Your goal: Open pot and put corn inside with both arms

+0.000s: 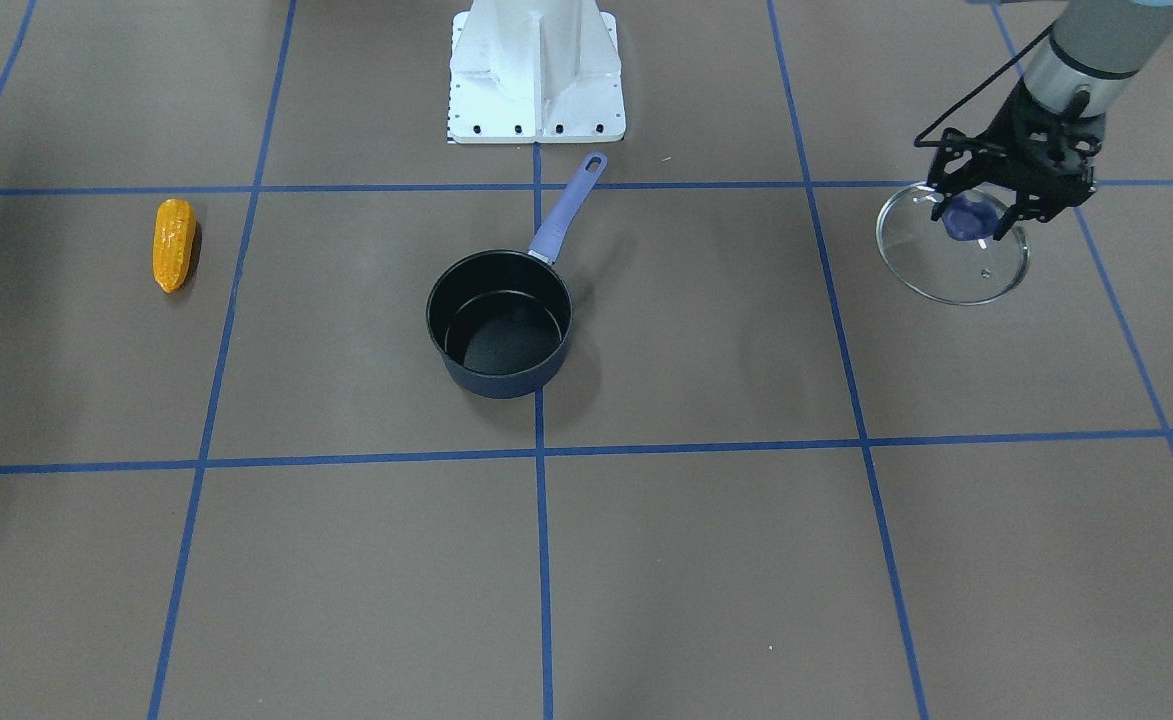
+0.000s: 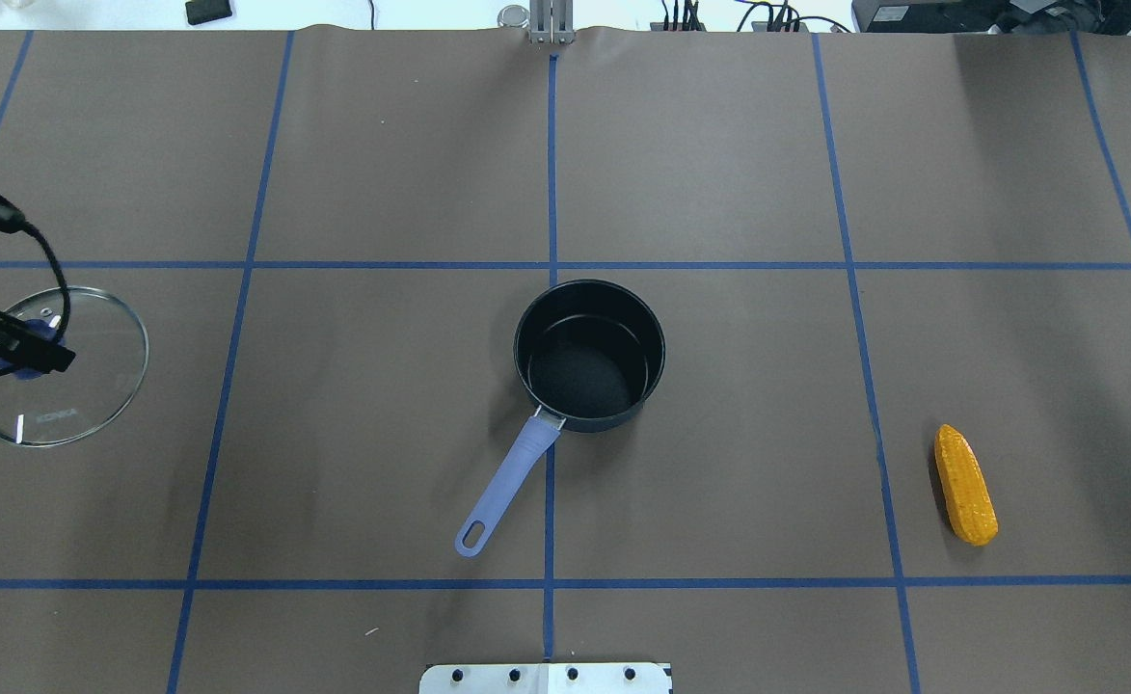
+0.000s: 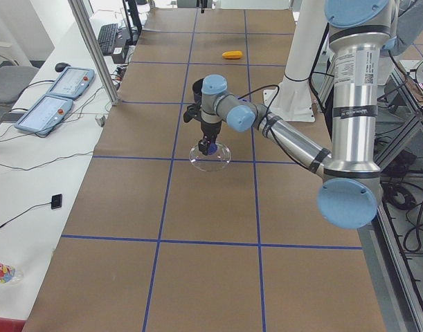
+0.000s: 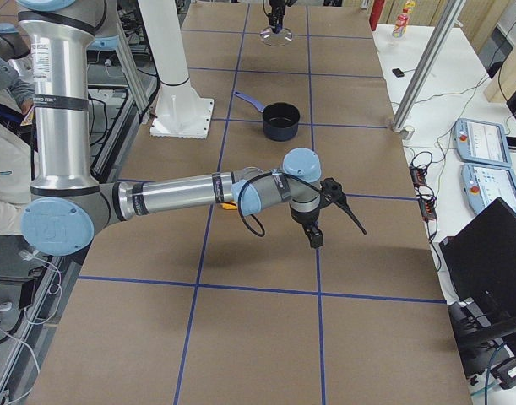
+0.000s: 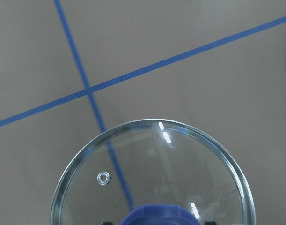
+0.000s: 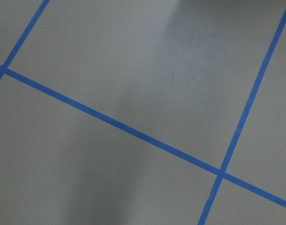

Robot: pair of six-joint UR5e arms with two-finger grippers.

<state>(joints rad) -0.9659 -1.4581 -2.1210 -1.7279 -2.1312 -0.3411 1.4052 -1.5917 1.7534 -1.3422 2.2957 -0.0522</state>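
Front-facing view: you find the pot (image 1: 499, 325) upright and uncovered at the frame's centre. Its black inside holds nothing, and its purple handle (image 1: 568, 208) points up-frame toward the white robot base (image 1: 536, 70).

The corn (image 1: 174, 244) lies on the bench (image 1: 706, 560) at the left of the frame, well apart from the pot. It sits just below the upper horizontal blue tape line (image 1: 366, 187).

At upper right, the left tool (image 1: 971, 222) comes down over the glass lid (image 1: 946, 270), with its fingers closed against the lid's purple knob (image 5: 164, 215) on both sides. The lid hangs well above the bench. The left wrist view shows the lid's rim and small vent hole over a single tape line.

The right tool (image 4: 313, 237) appears at the top edge of the exterior left view and in the exterior right view, well above the bench at mid-frame. From there you cannot tell whether its fingers are apart or together. Its wrist camera shows only bench and tape.
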